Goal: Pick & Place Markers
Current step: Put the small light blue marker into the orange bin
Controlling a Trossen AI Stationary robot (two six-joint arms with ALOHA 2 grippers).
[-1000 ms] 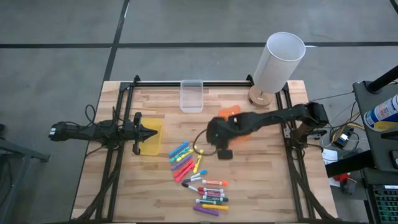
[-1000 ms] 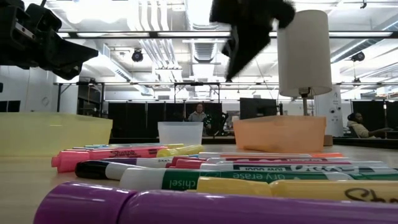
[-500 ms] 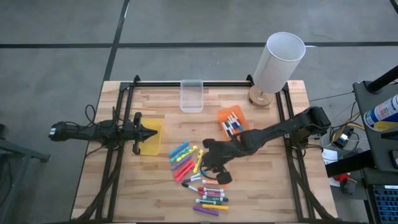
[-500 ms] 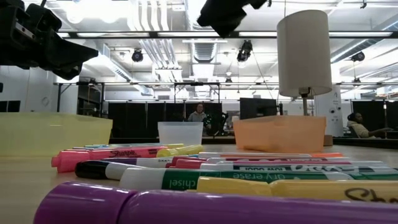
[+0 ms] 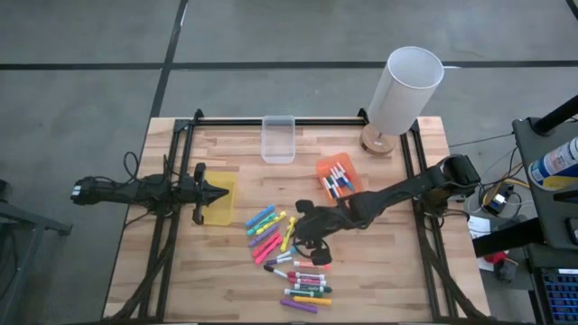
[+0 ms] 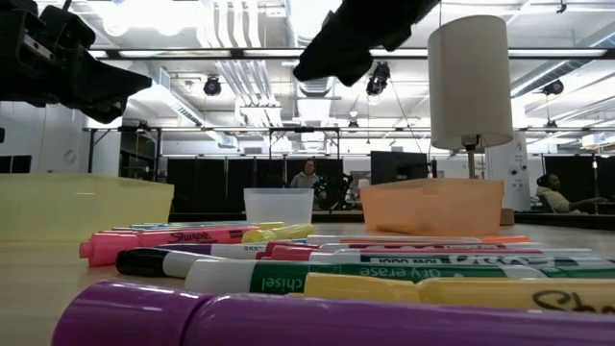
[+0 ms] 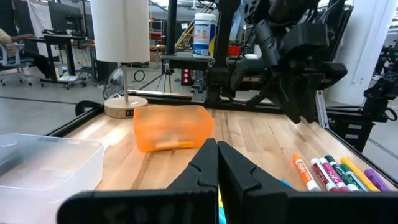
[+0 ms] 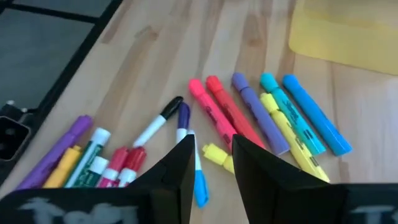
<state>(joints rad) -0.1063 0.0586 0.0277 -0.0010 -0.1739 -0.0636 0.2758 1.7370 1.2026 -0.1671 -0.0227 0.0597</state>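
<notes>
The markers lie loose in a pile on the wooden table, toward its near middle: highlighters side by side and slim white-barrelled ones nearer the edge. A few more stand in the orange bin. My right gripper hangs open above the pile, fingers pointing down at the pink and yellow markers, touching nothing. My left gripper is shut and waits over the yellow bin at the table's left.
A clear bin sits near the far edge, and a white-shaded lamp stands at the far right corner. The orange bin is right of the pile. Black frame rails run along both sides of the table.
My right gripper has swung from over the orange bin toward the near-left, coming above the marker pile. The markers have not moved.
</notes>
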